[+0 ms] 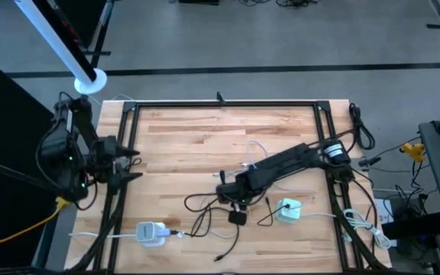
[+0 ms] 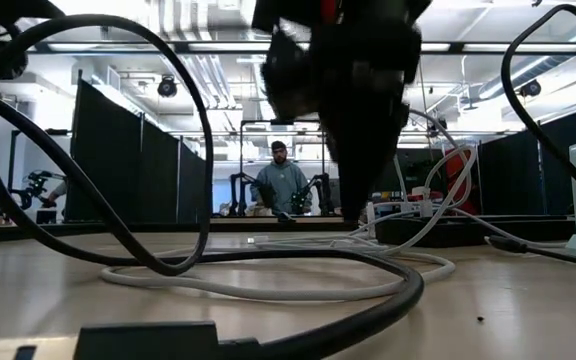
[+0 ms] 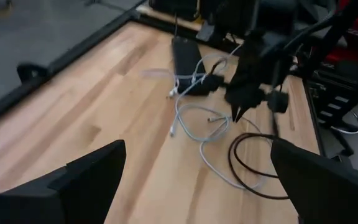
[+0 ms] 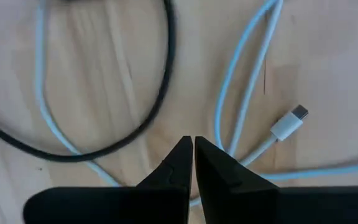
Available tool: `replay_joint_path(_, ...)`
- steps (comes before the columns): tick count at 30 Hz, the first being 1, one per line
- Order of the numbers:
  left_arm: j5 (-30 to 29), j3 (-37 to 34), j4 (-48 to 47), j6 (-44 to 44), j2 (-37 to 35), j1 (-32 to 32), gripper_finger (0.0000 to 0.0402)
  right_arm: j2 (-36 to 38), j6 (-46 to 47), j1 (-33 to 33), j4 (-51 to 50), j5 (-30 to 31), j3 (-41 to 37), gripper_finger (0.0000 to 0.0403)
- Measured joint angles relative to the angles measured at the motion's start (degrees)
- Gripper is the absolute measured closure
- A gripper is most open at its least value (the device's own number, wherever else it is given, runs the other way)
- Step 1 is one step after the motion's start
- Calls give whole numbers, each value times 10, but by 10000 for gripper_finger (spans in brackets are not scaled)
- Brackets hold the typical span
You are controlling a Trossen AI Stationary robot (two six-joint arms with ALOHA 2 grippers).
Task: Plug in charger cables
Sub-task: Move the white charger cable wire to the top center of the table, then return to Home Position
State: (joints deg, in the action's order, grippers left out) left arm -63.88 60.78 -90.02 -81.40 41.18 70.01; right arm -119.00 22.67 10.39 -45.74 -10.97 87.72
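Note:
Thin charger cables lie loose on the wooden table [image 1: 189, 130]. A white cable [image 4: 244, 81] ends in a small plug [image 4: 289, 123] flat on the wood. A black cable [image 4: 157, 99] curves in a loop beside it. My right gripper [image 4: 193, 143] points steeply down at mid-table [image 1: 231, 195], shut with nothing between its fingers, its tips just beside the white cable's strands. My left gripper [image 1: 134, 166] waits open at the table's left edge, far from the cables. My right gripper comes from above, its shut fingertips [image 4: 185, 149] low over the wood, next to the white cable's strand [image 4: 225, 140] that runs under one finger. I cannot tell whether the tips touch the cable or the table.
A white charger block [image 1: 151, 233] lies near the front left and a pale one [image 1: 287, 210] at front right. My right gripper is above black loops. A black power strip [image 3: 185, 56] lies toward the table's right side. A person [image 2: 281, 185] sits beyond the table.

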Motion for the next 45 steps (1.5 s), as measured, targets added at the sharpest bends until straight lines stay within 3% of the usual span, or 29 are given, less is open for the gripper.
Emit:
replay_joint_path(5, -33, -1, 0, 70, -34, 0, 13, -34, -36, -42, -6, -53, 4, 402)
replay_joint_path(8, -44, -1, 0, 94, -55, 0, 13, -40, -16, -76, -8, -53, 3, 402)
replay_joint_path(13, -36, -1, 0, 124, -79, 0, 13, -21, -7, -152, -22, 45, 1, 403)
replay_joint_path(20, 22, -1, 0, 92, -99, 0, 13, 29, -32, -263, -162, 199, -2, 403)
replay_joint_path(25, 41, -1, 0, 72, -91, 0, 13, 81, -28, -310, -207, 222, -2, 403)
replay_joint_path(30, 33, -2, 0, 72, -79, 0, 13, 165, 2, -294, -200, 234, -1, 403)
replay_joint_path(35, 10, -2, 0, 82, -76, 0, 16, 260, 10, -216, -138, 230, -1, 403)
replay_joint_path(38, -52, -2, 0, 96, -77, 0, 30, 317, 17, -164, -66, 229, -2, 403)
replay_joint_path(43, -231, -2, 0, 137, -80, 0, 60, 400, 36, -101, -32, 231, -3, 403)
replay_joint_path(45, -245, -1, 0, 168, -82, 0, 73, 429, 36, -84, -33, 233, -7, 403)
